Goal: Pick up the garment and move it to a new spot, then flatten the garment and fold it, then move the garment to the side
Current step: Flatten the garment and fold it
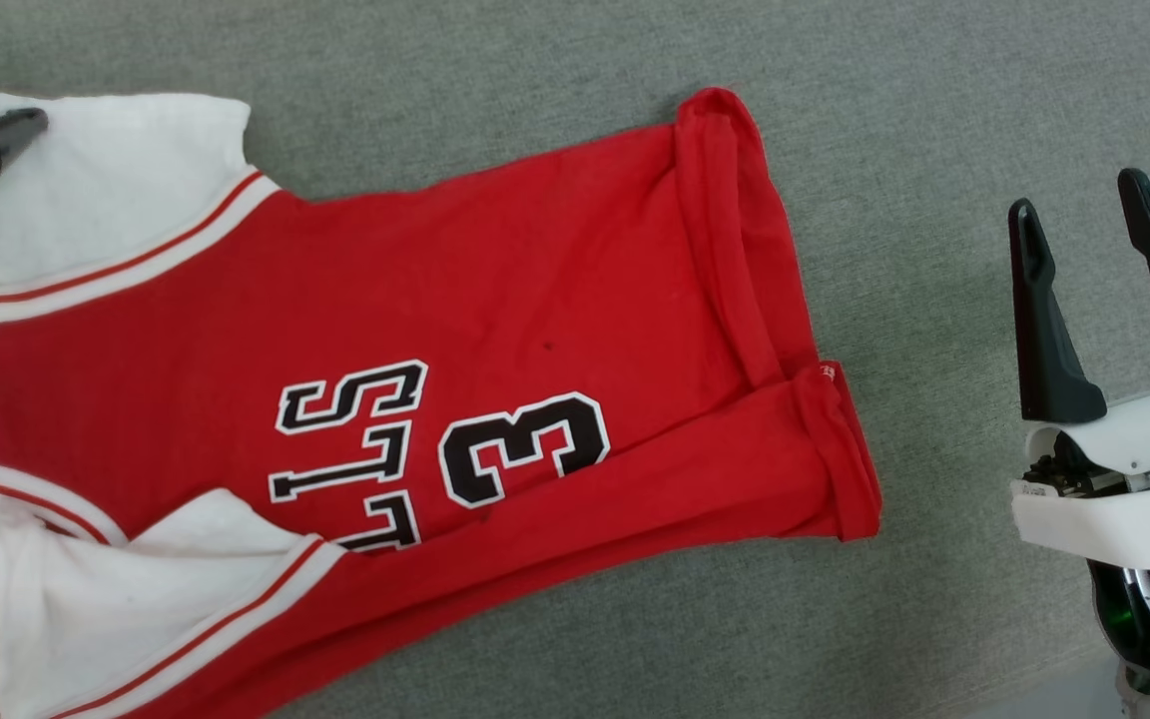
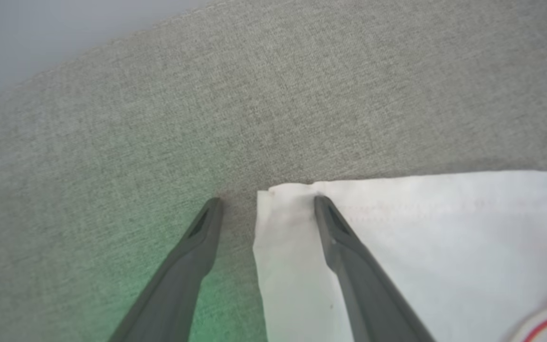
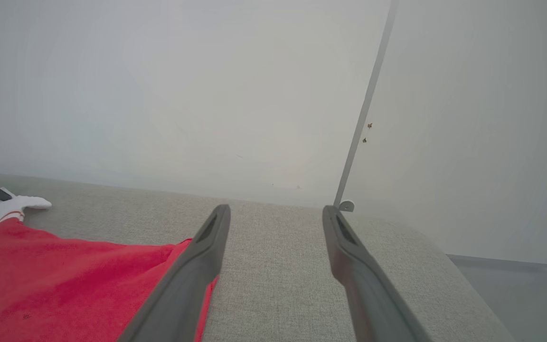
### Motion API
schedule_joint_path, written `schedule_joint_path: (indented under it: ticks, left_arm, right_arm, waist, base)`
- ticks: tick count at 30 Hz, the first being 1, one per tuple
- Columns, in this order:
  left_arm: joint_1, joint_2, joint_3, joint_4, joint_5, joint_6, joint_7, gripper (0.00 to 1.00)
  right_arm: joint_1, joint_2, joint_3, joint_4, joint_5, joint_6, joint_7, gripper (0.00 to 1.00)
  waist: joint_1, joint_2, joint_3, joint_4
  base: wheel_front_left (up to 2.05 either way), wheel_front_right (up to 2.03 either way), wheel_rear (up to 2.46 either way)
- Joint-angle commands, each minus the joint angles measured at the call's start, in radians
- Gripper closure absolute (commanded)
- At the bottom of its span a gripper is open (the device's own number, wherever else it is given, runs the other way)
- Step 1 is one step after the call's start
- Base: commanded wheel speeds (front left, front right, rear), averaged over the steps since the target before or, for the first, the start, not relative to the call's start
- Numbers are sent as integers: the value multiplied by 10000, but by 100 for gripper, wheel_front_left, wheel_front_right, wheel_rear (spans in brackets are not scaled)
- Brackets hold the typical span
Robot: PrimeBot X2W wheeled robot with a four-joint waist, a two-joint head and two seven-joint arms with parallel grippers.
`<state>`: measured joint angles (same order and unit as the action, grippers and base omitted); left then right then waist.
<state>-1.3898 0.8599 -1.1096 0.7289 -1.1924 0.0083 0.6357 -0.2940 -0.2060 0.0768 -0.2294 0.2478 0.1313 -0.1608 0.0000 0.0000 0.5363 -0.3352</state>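
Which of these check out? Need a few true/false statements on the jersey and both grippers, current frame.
1. The garment lies spread on the grey surface. True.
2. The right gripper is shut on the garment. False: it stands open beside the garment, holding nothing.
3. The left gripper is open, straddling the edge of the white sleeve. True.
4. The hem lies flat. False: it is rolled over on itself.

Bright, even light washes the grey surface (image 2: 112,142); green glow (image 2: 207,289) at seven o'clock in the soft-focus left wrist view.
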Motion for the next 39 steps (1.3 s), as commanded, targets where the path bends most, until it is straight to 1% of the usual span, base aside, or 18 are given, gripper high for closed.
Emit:
schedule_joint_path:
  ticks: [1, 2, 3, 6, 9, 12, 14, 17, 19, 23, 25, 28, 31, 33, 39]
  left_arm:
    - [403, -180, -242, 188, -99, -97, 357, 18]
    - [453, -239, -219, 289, -278, -139, 575, 66]
    - [510, -270, -285, 342, -331, -219, 855, 100]
    - [683, -396, -268, 511, -706, -228, 1477, 100]
    - [627, -439, -213, 559, -827, -142, 1648, 100]
    - [582, -508, -178, 566, -846, -150, 1552, 100]
    - [545, -547, -169, 583, -807, -179, 1440, 100]
    - [478, -655, -121, 627, -815, -165, 1330, 100]
    - [414, -766, -120, 641, -814, -128, 1327, 100]
    - [242, -918, -108, 709, -753, -205, 1289, 100]
    - [165, -1010, -109, 753, -724, -234, 1265, 100]
    - [42, -1134, -110, 829, -698, -267, 1227, 100]
    - [-42, -1233, -104, 913, -674, -311, 1179, 100]
    - [-91, -1287, -96, 997, -657, -353, 1152, 100]
    - [-182, -1448, -74, 1249, -652, -469, 1066, 100]
  right_arm:
    - [-87, 40, 18, 4, 75, -11, 35, 0]
    - [-117, 32, 27, -8, 76, -11, 88, 0]
    - [-154, 24, 54, -22, 94, -11, 121, 0]
    - [-205, -34, 97, -42, 186, -11, 337, 0]
    - [-265, -58, 209, -87, 405, -11, 763, 0]
    - [-508, -72, 409, -47, 921, -11, 1620, 0]
    - [-838, -43, 491, 69, 1220, -11, 2407, 0]
    - [-1582, 204, 469, 421, 1529, -11, 3758, 0]
    - [-2176, 392, 460, 820, 1605, -11, 4749, 0]
    - [-3450, 770, 527, 1899, 1520, -9, 6639, 0]
    - [-4090, 937, 641, 2522, 1521, -9, 7419, 0]
    - [-4907, 1022, 874, 3439, 1267, -8, 8509, 0]
    - [-5610, 1062, 1027, 4205, 1011, -9, 9348, 0]
    - [-5966, 1169, 1217, 4659, 1134, -8, 9852, 0]
    - [-6946, 1317, 1463, 6038, 1019, -9, 10731, 0]
  waist:
    - [0, 0, 28, -17]
    - [0, 0, 36, -19]
    - [0, 0, 41, -22]
    - [0, 0, 39, -13]
    - [0, 0, 44, 5]
    - [0, 0, 60, 16]
    - [0, 0, 69, 36]
    - [0, 0, 84, 89]
    - [0, 0, 103, 157]
    - [0, 0, 176, 266]
    - [0, 0, 224, 322]
    - [0, 0, 310, 418]
    - [0, 0, 389, 515]
    - [0, 0, 430, 552]
    - [0, 0, 537, 664]
  base:
    - [0, 0, 0]
    - [0, 0, 0]
    - [0, 0, 0]
    - [0, 0, 0]
    - [0, 0, 0]
    - [0, 0, 0]
    - [0, 0, 0]
    - [0, 0, 0]
    - [0, 0, 0]
    - [0, 0, 0]
    - [0, 0, 0]
    - [0, 0, 0]
    - [0, 0, 0]
    - [0, 0, 0]
    - [0, 0, 0]
